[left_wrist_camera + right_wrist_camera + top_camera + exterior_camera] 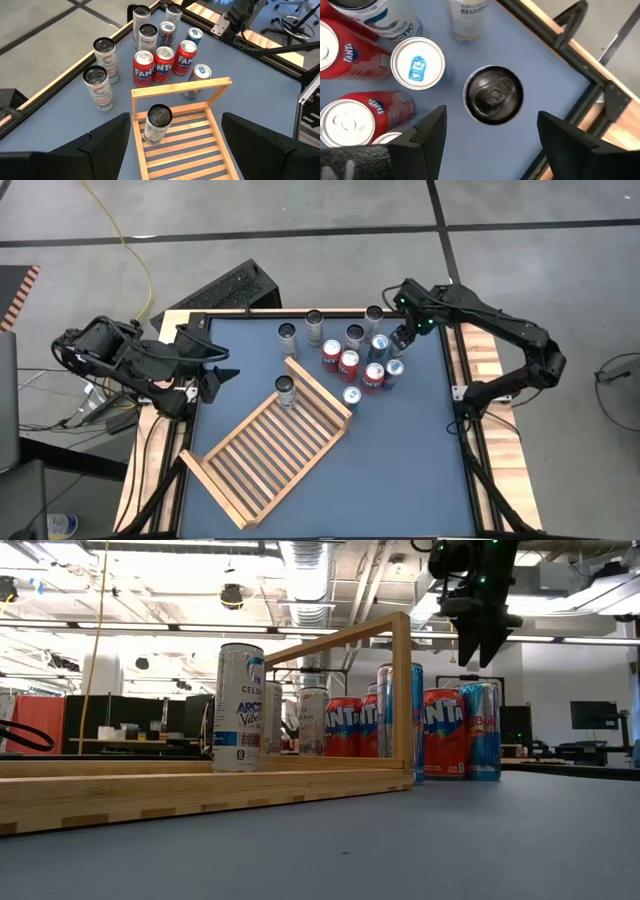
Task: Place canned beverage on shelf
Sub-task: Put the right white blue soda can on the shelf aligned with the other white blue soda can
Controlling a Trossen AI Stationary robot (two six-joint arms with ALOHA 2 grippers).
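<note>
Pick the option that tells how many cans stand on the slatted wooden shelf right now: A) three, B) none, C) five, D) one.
D: a single can stands upright at one end of the shelf, while all the other cans are grouped on the blue table beyond its frame.

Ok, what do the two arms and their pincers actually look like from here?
Both arms are dark, nearly black, jointed segments. The right arm shows small green lights near its wrist. Each ends in a two-finger pincer: the left pincer and right pincer have broad, flat, matte black fingers.
</note>
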